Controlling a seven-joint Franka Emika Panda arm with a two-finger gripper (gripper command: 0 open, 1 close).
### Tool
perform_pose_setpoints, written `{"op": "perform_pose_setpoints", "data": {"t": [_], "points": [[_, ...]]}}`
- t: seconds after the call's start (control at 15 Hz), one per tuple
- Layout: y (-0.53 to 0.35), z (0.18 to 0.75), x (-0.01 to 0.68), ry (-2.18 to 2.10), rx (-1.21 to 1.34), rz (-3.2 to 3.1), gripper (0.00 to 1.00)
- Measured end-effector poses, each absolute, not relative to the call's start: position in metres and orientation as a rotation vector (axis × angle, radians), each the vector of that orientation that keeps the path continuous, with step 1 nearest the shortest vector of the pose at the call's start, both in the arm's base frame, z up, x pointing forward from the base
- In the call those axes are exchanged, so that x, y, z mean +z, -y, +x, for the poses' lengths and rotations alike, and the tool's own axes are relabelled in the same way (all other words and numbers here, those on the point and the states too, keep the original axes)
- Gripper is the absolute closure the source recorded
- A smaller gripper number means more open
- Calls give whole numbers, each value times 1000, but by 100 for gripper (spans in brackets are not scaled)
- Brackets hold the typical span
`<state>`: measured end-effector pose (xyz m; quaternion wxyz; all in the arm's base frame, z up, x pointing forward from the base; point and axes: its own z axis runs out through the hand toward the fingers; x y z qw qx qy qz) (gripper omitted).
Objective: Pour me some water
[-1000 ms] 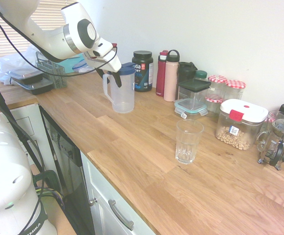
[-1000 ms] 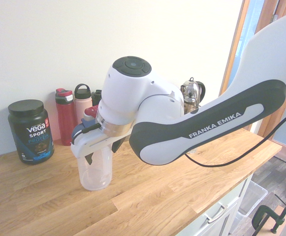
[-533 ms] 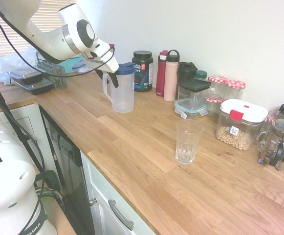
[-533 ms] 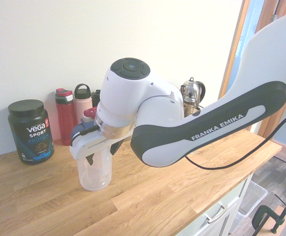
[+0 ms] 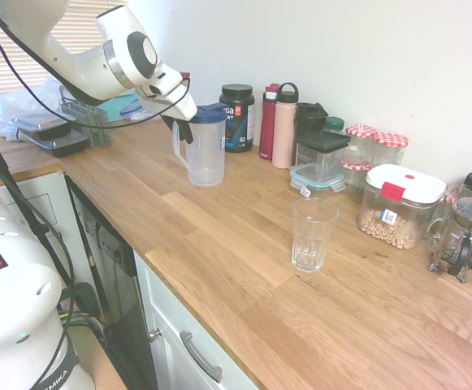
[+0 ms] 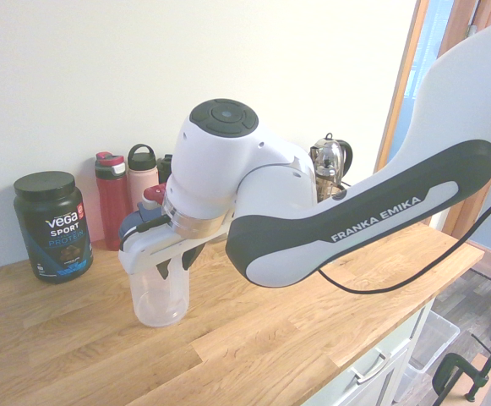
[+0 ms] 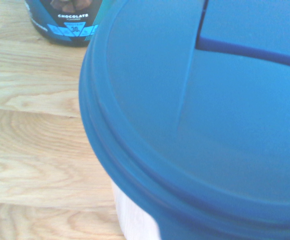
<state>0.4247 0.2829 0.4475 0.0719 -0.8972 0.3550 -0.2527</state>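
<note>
A clear plastic pitcher (image 5: pixel 207 158) with a blue lid (image 7: pixel 209 125) stands on the wooden counter (image 5: pixel 219 236), far left of the row of bottles. My gripper (image 5: pixel 184 130) comes in from the left at lid height, on the pitcher's handle side. In the second exterior view my gripper (image 6: pixel 173 264) has its dark fingers drawn close together around the handle of the pitcher (image 6: pixel 156 300). An empty ribbed drinking glass (image 5: pixel 313 236) stands upright further right on the counter, well apart from the pitcher. I cannot make out any water level in the pitcher.
Behind the pitcher stand a black Vega tub (image 5: pixel 237 116), a red bottle (image 5: pixel 268 122) and a pink bottle (image 5: pixel 284 126). Lidded containers (image 5: pixel 321 162), a clear container of chickpeas (image 5: pixel 398 207) and a French press (image 5: pixel 463 236) line the wall to the right. A dish rack (image 5: pixel 85 122) sits at the far left.
The fingers have drawn together around the pitcher's handle. The pitcher has shifted slightly on the counter.
</note>
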Motion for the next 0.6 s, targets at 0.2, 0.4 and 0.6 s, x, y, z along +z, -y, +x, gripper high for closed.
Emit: {"op": "perform_pose_setpoints", "data": {"t": [0.2,0.4,0.6], "points": [[-274,430,448,-1095,-759,-2688,100],[-267,434,447,-1117,-756,-2683,100],[-260,436,450,-1131,-761,-2675,100]]}}
